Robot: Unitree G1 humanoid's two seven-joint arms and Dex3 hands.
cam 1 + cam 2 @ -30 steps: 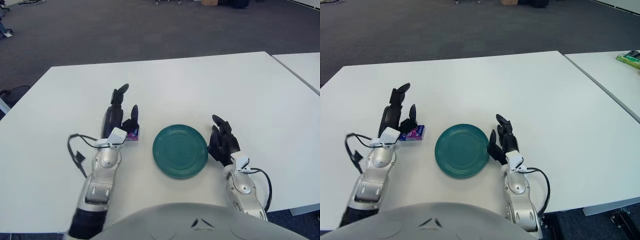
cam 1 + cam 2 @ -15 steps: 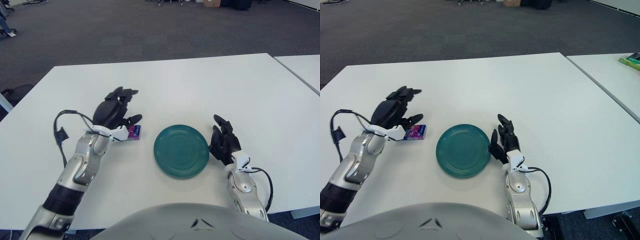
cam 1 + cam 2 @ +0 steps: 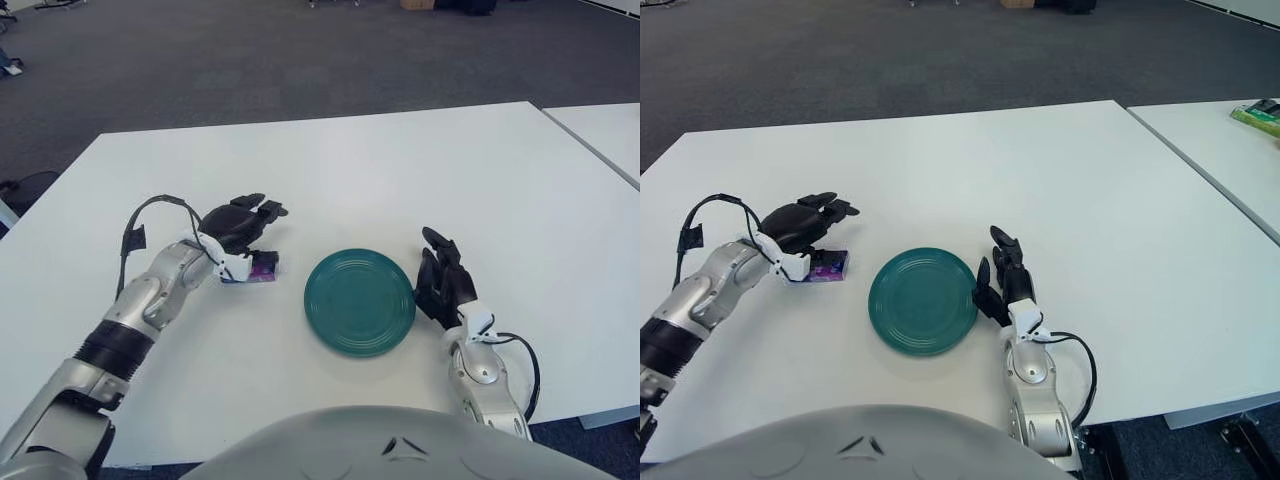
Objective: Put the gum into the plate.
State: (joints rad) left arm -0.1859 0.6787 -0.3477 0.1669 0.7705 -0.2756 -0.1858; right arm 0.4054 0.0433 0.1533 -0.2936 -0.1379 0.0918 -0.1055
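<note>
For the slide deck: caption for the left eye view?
Left hand poised over the gum pack beside the green plate; right hand idle at the plate's right edge.

Gum pack [image 3: 262, 267] half hidden under left hand [image 3: 236, 224] (grasp unclear); pack lettering too small.

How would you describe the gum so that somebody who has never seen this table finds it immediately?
Start at the round dark green plate near the front of the white table. Just to its left lies the small purple gum pack, flat under the left robot hand. It is the only small colourful item there.
</note>
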